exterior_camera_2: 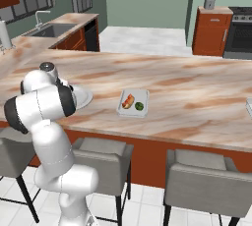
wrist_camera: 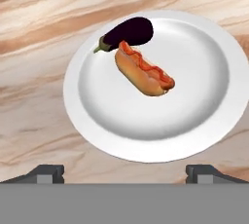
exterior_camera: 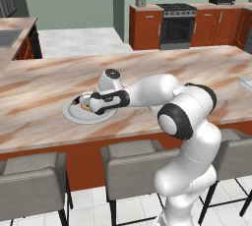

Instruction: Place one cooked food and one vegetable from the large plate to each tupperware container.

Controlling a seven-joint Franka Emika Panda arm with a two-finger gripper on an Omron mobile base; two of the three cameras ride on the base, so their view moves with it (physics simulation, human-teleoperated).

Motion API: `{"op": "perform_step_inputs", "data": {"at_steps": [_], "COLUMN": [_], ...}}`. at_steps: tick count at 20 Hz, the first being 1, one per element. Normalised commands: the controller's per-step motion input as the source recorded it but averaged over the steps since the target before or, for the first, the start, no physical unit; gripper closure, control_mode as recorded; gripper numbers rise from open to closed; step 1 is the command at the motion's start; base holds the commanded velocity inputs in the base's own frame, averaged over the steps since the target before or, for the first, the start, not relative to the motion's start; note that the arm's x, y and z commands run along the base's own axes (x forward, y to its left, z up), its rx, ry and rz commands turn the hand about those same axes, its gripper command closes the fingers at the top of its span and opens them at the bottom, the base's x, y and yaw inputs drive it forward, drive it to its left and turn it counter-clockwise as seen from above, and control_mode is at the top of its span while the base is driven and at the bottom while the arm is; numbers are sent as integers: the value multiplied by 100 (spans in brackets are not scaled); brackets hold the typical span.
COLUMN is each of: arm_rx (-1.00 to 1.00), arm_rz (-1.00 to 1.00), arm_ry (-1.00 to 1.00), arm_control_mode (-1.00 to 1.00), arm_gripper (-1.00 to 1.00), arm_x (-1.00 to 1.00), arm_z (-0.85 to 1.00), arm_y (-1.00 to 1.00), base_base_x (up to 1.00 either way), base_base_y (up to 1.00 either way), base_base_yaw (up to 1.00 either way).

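The large plate (wrist_camera: pixel 189 101) is round and white and lies on the marble counter. On it a dark purple eggplant (wrist_camera: pixel 127 33) touches a hot dog (wrist_camera: pixel 144 69) with a red sauce line. My gripper (wrist_camera: pixel 124 172) hangs open above the plate's near rim, fingertips (wrist_camera: pixel 46 173) wide apart, holding nothing. In the left base view the gripper (exterior_camera: pixel 87 105) hovers over the plate (exterior_camera: pixel 74 114). One tupperware container (exterior_camera_2: pixel 132 112) to the plate's right holds a hot dog (exterior_camera_2: pixel 128 101) and a green vegetable (exterior_camera_2: pixel 139 105). A second tupperware container (exterior_camera_2: pixel 249 106) shows at the counter's far right edge.
Grey stools (exterior_camera: pixel 133 163) stand along the counter's near side. The sink (exterior_camera_2: pixel 49 29) sits on the side counter to the left. A stove (exterior_camera: pixel 175 23) and red cabinets line the back wall. Bare marble counter (exterior_camera_2: pixel 197 92) stretches between the two containers.
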Motion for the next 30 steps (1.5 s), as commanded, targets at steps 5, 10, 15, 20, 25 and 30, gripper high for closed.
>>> {"op": "perform_step_inputs", "data": {"at_steps": [5, 10, 15, 20, 25, 30], "arm_rx": [0, 0, -4, -7, -2, 0], "arm_rz": [9, 4, 2, 4, 8, 11], "arm_ry": [1, 7, 11, 19, 3, -4], "arm_control_mode": [-100, -100, -100, -100, -100, -100], "arm_gripper": [-100, -100, -100, -100, -100, -100], "arm_x": [32, 46, 23, 6, 16, 22], "arm_z": [0, -1, -10, -26, -20, -11], "arm_y": [3, 0, 0, 0, 0, 0], "base_base_x": [0, 0, 0, 0, 0, 0], "base_base_y": [0, 0, 0, 0, 0, 0], "base_base_yaw": [0, 0, 0, 0, 0, 0]}}
